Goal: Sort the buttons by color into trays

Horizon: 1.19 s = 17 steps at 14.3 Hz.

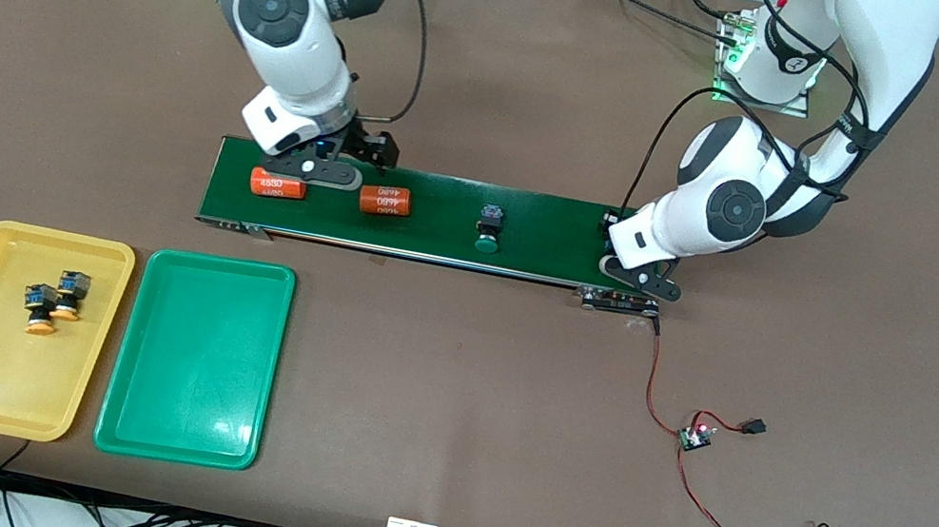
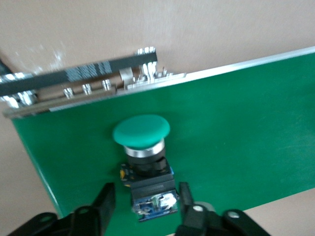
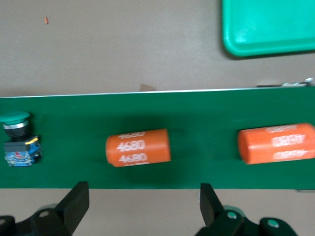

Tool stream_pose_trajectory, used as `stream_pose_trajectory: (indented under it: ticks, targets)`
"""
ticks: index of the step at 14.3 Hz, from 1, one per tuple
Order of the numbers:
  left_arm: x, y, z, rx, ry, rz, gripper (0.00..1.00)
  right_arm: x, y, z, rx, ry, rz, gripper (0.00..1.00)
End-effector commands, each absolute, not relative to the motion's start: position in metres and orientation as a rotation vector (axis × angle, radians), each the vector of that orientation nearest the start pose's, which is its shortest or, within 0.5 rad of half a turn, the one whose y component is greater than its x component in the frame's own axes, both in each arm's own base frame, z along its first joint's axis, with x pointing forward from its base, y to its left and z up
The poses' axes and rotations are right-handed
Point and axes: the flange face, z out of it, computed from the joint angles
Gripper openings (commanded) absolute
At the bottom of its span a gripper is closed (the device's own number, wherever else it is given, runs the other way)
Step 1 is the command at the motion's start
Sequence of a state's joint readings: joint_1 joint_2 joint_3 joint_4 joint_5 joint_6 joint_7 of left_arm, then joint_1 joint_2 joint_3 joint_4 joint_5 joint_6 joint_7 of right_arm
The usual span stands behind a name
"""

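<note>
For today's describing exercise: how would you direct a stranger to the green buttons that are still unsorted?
Find the long dark-green belt in the table's middle. Four things lie on it: two orange cylinders toward the right arm's end, then two green buttons, one at the left gripper. Only the buttons have a round green cap on a black-and-blue body.

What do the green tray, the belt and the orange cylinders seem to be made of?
Green tray: likely plastic, glossy; light glints off its floor.
Belt: looks like matte rubber or coated fabric, with a metal edge strip.
Orange cylinders: smooth, slightly shiny wrap with white printed numbers, probably plastic sleeves.
</note>
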<state>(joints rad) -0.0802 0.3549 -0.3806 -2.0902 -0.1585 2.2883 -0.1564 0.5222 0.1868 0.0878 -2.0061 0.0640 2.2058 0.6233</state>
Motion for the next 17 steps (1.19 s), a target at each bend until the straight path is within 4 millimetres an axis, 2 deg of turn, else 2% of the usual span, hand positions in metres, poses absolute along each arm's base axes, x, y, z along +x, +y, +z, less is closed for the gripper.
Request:
stream_pose_trajectory:
  ticks: [1, 2, 4, 6, 8, 10, 12, 15, 17]
  targets:
    - [0.523, -0.243, 0.322, -3.327, 0.242, 0.204, 1.0, 0.475, 0.358, 0.345, -3.07, 0.138, 0.022, 1.0]
    - [0.53, -0.234, 0.345, -3.32, 0.225, 0.208, 1.0, 0.471, 0.367, 0.338, -3.068, 0.147, 0.02, 1.0]
    - [0.549, -0.2, 0.392, -3.301, 0.166, 0.257, 1.0, 0.462, 0.383, 0.325, -3.07, 0.156, 0.025, 1.0]
    - [0.563, -0.145, 0.432, -3.291, 0.028, 0.236, 1.0, 0.462, 0.391, 0.313, -3.072, 0.183, -0.008, 1.0]
    - [0.557, -0.1, 0.464, -3.252, -0.029, 0.225, 1.0, 0.462, 0.395, 0.305, -3.078, 0.186, -0.015, 1.0]
    - [0.549, -0.081, 0.496, -3.139, 0.063, 0.214, 1.0, 0.464, 0.392, 0.304, -3.079, 0.197, -0.017, 1.0]
    - [0.548, -0.069, 0.53, -3.079, 0.076, 0.257, 1.0, 0.467, 0.393, 0.308, -3.074, 0.199, -0.025, 1.0]
    - [0.544, -0.055, 0.566, -3.084, 0.053, 0.303, 1.0, 0.468, 0.393, 0.307, -3.074, 0.199, -0.026, 1.0]
    - [0.547, -0.04, 0.58, -3.097, 0.055, 0.269, 1.0, 0.469, 0.393, 0.307, -3.072, 0.206, -0.026, 1.0]
